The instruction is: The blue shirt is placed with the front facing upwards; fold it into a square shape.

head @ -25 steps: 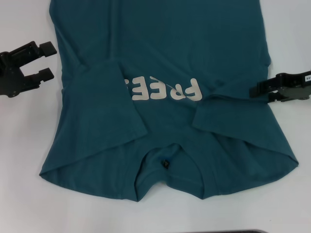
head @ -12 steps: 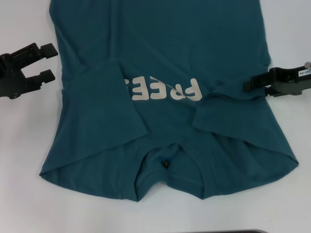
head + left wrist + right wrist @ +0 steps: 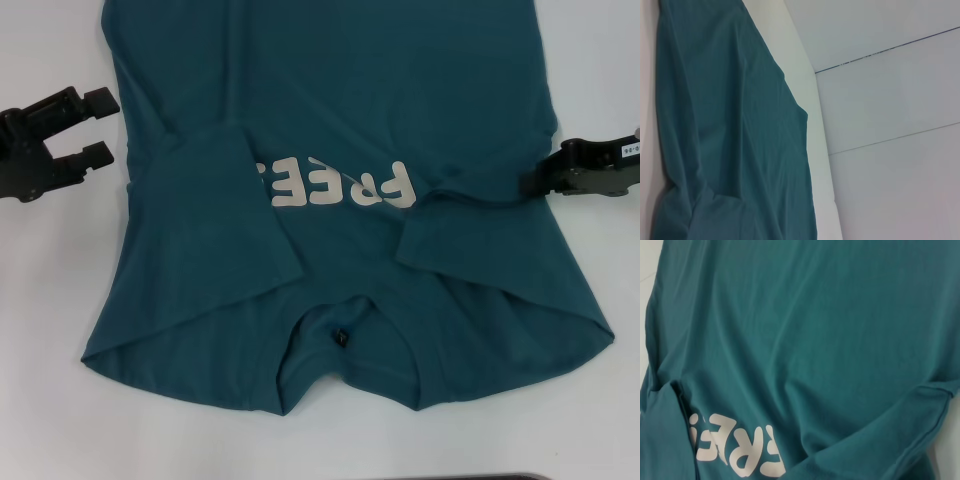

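The blue shirt (image 3: 380,90) lies flat on the white table, collar toward me, with off-white letters (image 3: 340,185) on the chest. Both short sleeves are folded inward onto the body; the left one (image 3: 215,215) covers the end of the lettering. My left gripper (image 3: 100,127) is open and empty, just off the shirt's left edge, beside the cloth and apart from it. My right gripper (image 3: 532,183) is at the shirt's right edge, its tip just over the cloth above the folded right sleeve (image 3: 480,235). The shirt also shows in the left wrist view (image 3: 730,125) and the right wrist view (image 3: 815,330).
The white table (image 3: 40,400) shows bare on both sides of the shirt and in front of the collar. The hem runs out of the head view at the far side. A dark strip (image 3: 470,477) lies at the near edge.
My right gripper first reached a little inward over the shirt's edge, then drew back outward to the right. The left gripper and the shirt have not moved.
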